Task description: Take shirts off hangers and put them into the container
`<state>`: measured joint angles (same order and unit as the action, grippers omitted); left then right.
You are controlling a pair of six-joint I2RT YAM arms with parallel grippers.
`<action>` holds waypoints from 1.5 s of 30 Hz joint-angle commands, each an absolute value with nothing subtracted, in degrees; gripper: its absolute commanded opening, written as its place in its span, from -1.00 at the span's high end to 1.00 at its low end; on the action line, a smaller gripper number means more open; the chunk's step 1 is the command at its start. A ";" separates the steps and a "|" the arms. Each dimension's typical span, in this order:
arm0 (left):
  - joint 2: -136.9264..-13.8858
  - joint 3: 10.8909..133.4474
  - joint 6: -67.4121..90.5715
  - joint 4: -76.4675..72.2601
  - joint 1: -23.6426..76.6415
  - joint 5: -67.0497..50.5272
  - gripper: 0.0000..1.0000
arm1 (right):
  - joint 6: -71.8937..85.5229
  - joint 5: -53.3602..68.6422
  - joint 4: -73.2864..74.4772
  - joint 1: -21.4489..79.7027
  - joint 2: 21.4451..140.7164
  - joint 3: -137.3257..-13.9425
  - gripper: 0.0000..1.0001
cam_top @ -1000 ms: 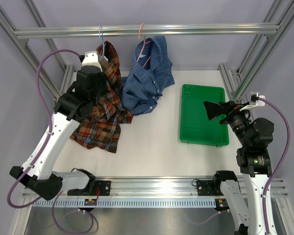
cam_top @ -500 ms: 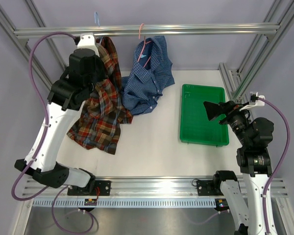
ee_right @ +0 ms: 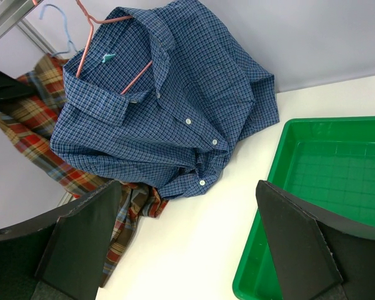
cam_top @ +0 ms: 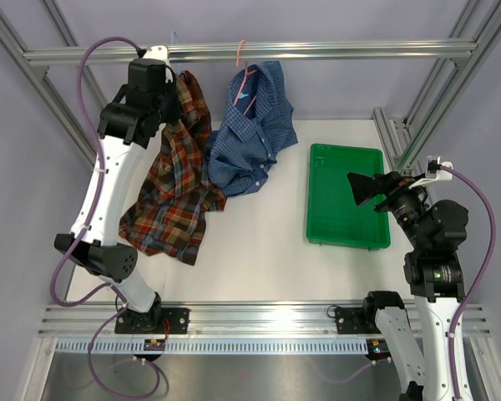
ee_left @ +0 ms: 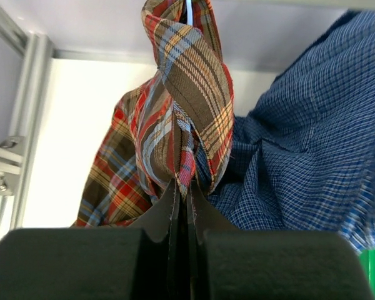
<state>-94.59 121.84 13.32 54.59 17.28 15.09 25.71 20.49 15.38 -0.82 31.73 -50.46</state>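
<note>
Plaid cloth marks the step in hand: your left end effector (ee_left: 181, 199) is pinching a fold of the plaid shirt (cam_top: 171, 196). The shirt hangs twisted from the light blue hanger (cam_top: 174, 37), with its tail on the bench (cam_top: 259, 242). Just beside it, the blue shirt (cam_top: 250, 134) hangs on the pink hanger (cam_top: 242, 54). Further right, the green tray (cam_top: 311, 192) holds no shirt, and your right end effector (cam_top: 367, 189) hovers over its edge, spread wide. The next move probably calls for slipping the plaid collar off the wire without dragging the hanger along.
</note>
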 commanded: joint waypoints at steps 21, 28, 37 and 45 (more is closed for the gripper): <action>-69.02 94.14 15.29 47.54 16.17 7.03 1.00 | 25.23 23.46 15.03 -1.05 33.22 -51.94 -0.99; -60.93 93.43 14.68 54.40 18.19 0.36 1.00 | 25.05 29.44 15.03 -1.05 37.96 -53.96 -0.99; -47.91 95.27 14.15 66.34 18.28 -10.49 1.00 | 30.31 43.85 9.15 -1.05 45.96 -59.06 -0.94; -38.08 91.95 16.09 73.83 20.57 9.16 1.00 | 34.61 46.40 5.02 -0.97 48.16 -59.24 -0.96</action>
<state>-41.23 94.08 15.35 73.41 20.36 3.53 30.33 41.91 9.61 -0.82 47.33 -56.86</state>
